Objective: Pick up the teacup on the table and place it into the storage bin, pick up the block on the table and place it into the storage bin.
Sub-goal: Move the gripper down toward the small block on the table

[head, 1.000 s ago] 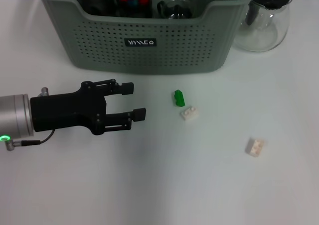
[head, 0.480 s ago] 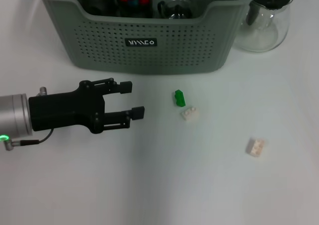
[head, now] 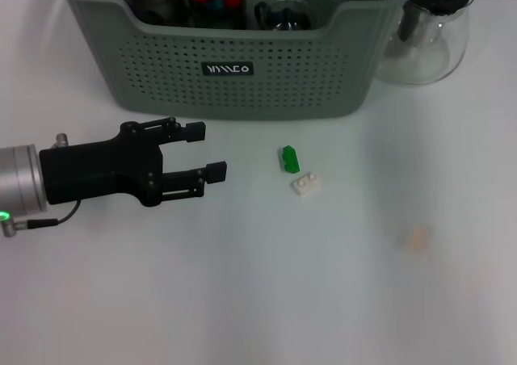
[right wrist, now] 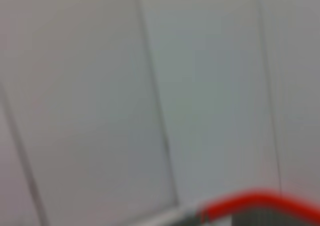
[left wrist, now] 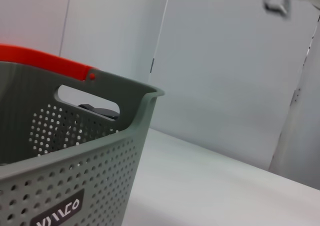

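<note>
White table point(head: 242, 300): two blocks point(head: 290, 159), one storage bin point(head: 242, 66).

The left gripper point(head: 200, 149) is matte black, with two slim fingers point(head: 194, 129) ending in square pads on linkage bars. Its blocky black body joins a brushed silver wrist cylinder point(head: 16, 179), where a thin black cable loops beside a small green light

Matt perforated plastic storage bin point(head: 242, 58), clear glossy glass pitcher point(head: 428, 38), smooth white table point(head: 323, 300).
</note>
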